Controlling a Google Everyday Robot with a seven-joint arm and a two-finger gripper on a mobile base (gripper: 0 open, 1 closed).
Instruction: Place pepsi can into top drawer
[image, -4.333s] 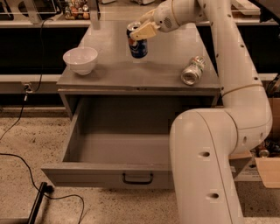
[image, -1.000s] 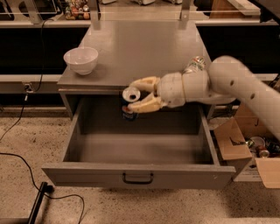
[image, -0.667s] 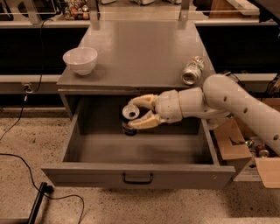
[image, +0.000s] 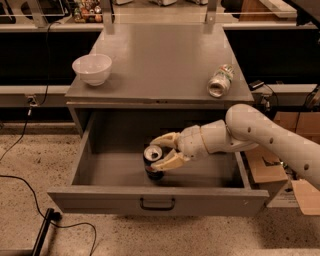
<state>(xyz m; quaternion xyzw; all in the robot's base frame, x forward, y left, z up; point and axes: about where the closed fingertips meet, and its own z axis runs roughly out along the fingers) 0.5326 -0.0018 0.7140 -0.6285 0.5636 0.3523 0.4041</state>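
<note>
Lowered further since a moment ago, the gripper, opening around the can at lower centre inside the drawer, should seat it flat before drawing away.

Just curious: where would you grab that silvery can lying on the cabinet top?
Grip the silvery can across its body, mid-length, from above: it lies on its side, so both curved flanks are free. The gripper is busy in the top drawer, letting go of the pepsi can.

Cream-white robot arm with smooth, rounded shells.
Small dark dots line the forearm; pale tan-fingered end effector sits inside the top drawer.
</note>
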